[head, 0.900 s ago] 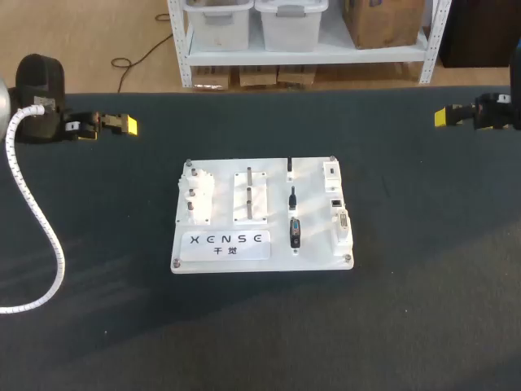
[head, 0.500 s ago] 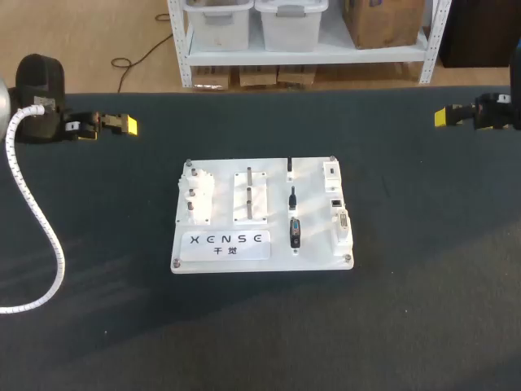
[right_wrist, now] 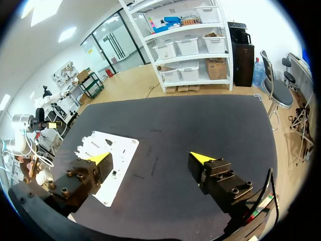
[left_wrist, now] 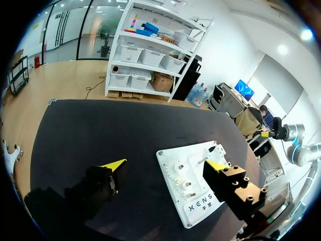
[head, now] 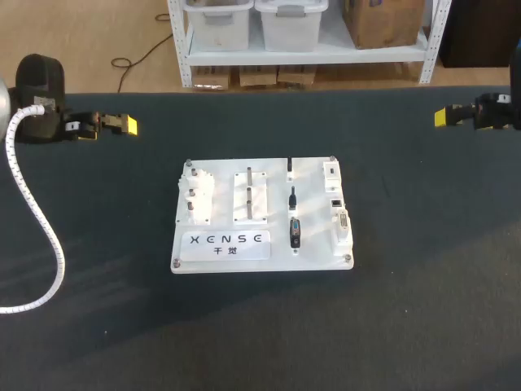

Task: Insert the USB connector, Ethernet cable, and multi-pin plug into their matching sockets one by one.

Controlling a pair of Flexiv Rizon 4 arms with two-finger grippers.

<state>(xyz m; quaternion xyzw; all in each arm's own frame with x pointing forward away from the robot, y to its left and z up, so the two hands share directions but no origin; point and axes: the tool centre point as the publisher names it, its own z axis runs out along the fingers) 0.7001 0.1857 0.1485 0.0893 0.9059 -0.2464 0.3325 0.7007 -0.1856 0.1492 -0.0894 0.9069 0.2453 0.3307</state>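
**Head view: nothing has moved, three plugs still out of their sockets**

Compared with the frames just before, the scene is unchanged. The white board (head: 260, 216) lies mid-table. A column of three dark plugs sits right of its centre, and the nearest and largest looks like the multi-pin plug (head: 295, 232). The two smaller plugs (head: 291, 181) are beyond it, and I cannot tell which is the USB and which the Ethernet. All three are apart from the row of sockets (head: 338, 208) along the board's right edge. I judge the task has not yet begun, with no connector picked up.

The left gripper (head: 124, 125) hangs over the dark table (head: 407, 309) at its far left, well apart from the board. The right gripper (head: 442, 117) mirrors it at the far right. Both arms point inward toward each other. Each wrist view shows its own yellow fingertips (left_wrist: 114, 163) (right_wrist: 200, 157) spread wide with nothing between them.
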